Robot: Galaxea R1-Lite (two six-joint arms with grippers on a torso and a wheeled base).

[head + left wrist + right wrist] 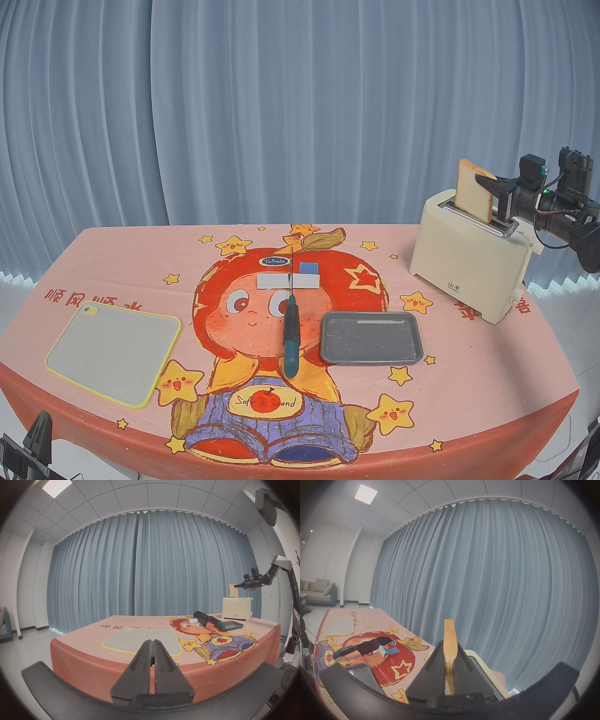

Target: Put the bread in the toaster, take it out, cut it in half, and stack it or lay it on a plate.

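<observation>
A slice of bread (pixel 473 190) stands upright in the slot of the cream toaster (pixel 469 259) at the table's right rear, most of it above the slot. My right gripper (pixel 489 183) is shut on the bread (pixel 450 645), gripping its upper edge from the right. The same bread (pixel 234 590) and toaster (pixel 236 608) show far off in the left wrist view. My left gripper (pixel 152 645) is shut and empty, held low before the table's left front edge. A knife (pixel 291 328) with a teal handle lies mid-table beside a grey plate (pixel 371 337).
A grey cutting board (pixel 114 351) with a yellow rim lies at the front left. Small white and blue blocks (pixel 294 278) support the knife blade. Blue curtains hang behind the table.
</observation>
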